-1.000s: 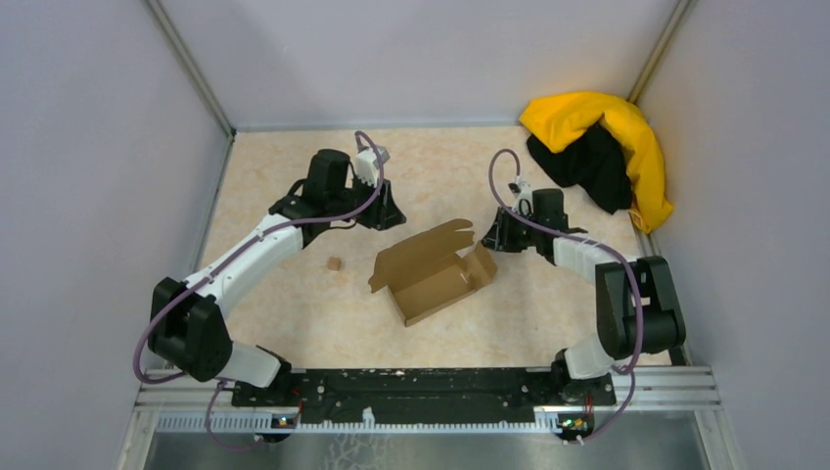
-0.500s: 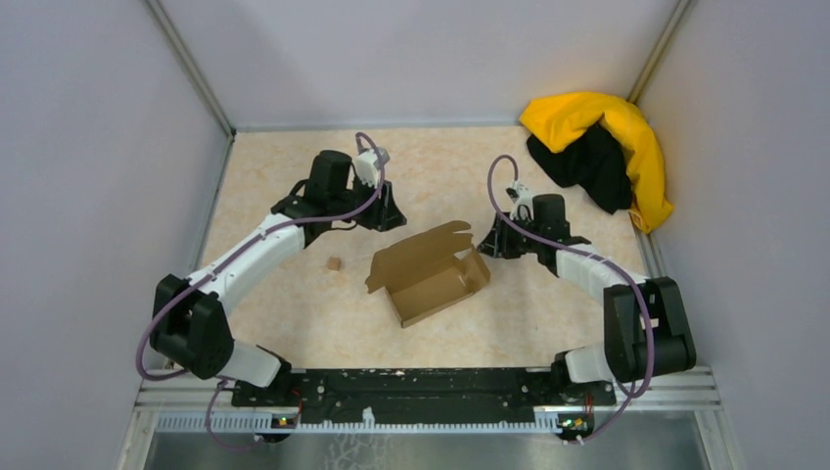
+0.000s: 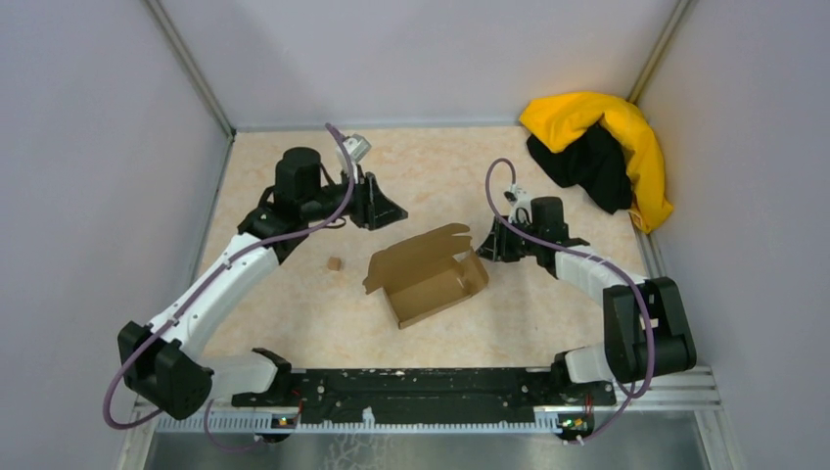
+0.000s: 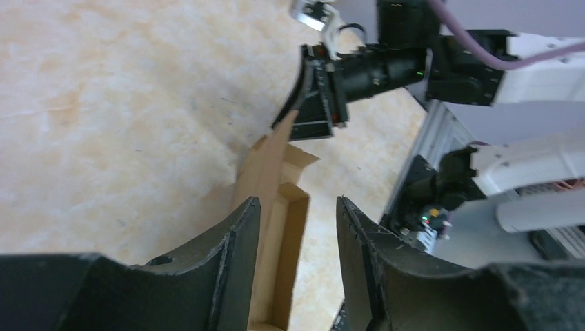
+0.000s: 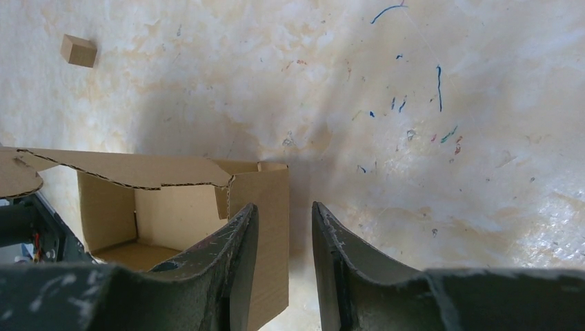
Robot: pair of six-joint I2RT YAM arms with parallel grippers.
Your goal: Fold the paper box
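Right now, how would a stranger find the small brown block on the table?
On the beige table, find the open box in the middle. The block lies alone to its left. It is tiny and cube-shaped, far smaller than the box.

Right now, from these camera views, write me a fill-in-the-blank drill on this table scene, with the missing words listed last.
1. The cloth heap in the far right corner is yellow and ____.
2. The small cardboard scrap lies on the table to the ____ of the paper box.
3. The left hand is open, apart from the box, and holds ____.
4. The right hand is at the box end that lies farthest from the cardboard ____.

Missing words: black; left; nothing; scrap.
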